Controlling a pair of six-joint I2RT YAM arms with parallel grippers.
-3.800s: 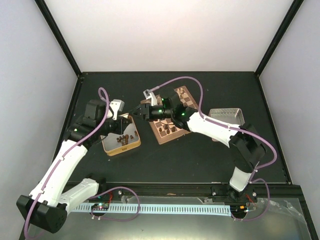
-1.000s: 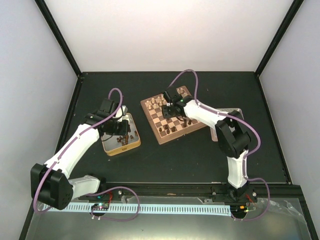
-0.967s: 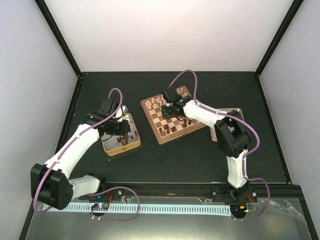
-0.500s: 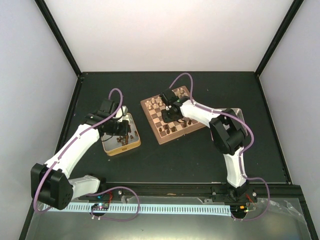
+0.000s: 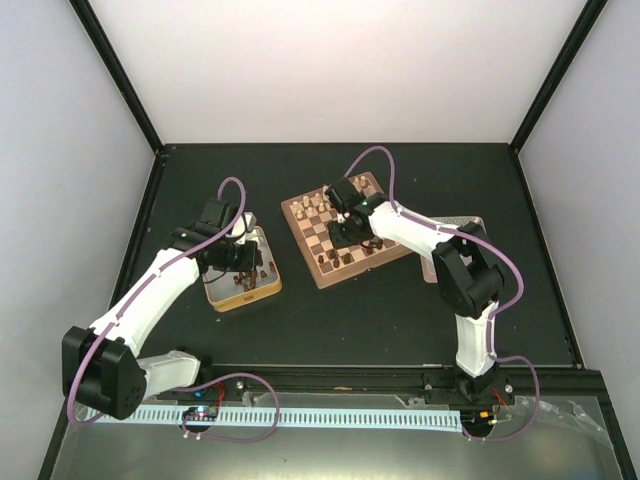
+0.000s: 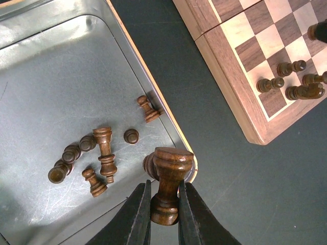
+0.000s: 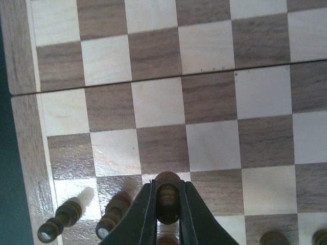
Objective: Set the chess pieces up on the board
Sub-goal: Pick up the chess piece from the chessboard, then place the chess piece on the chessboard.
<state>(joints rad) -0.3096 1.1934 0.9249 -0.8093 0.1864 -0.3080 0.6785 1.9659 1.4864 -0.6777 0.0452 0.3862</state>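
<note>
The board [image 5: 365, 268] lies mid-table, with cream chessmen at its far-left side and dark-brown chess pieces [image 5: 340, 258] along its near side. My left gripper [image 5: 245, 262] hangs over the near right corner of a metal tin [image 5: 245, 300]. In the left wrist view it [image 6: 164, 196] is shut on a dark-brown rook-like piece [image 6: 171, 176], held upright above the tin's corner. Several loose dark pieces [image 6: 104, 150] lie in the tin [image 6: 51, 92]. My right gripper [image 5: 345, 232] is low over the board [image 7: 209, 102], where it [image 7: 167, 201] is shut on a dark pawn [image 7: 167, 194].
A second metal tin [image 5: 462, 228] sits right of the board, partly behind my right arm. Dark pieces [image 6: 286, 81] stand on the board's near corner [image 6: 265, 51]. Two chessmen [image 7: 66, 222] stand just left of my right fingers. Black frame rails edge the table.
My right gripper has shifted a little over the board's middle. My left arm has stayed over the tin. Earlier still, the right arm reached left past the board.
</note>
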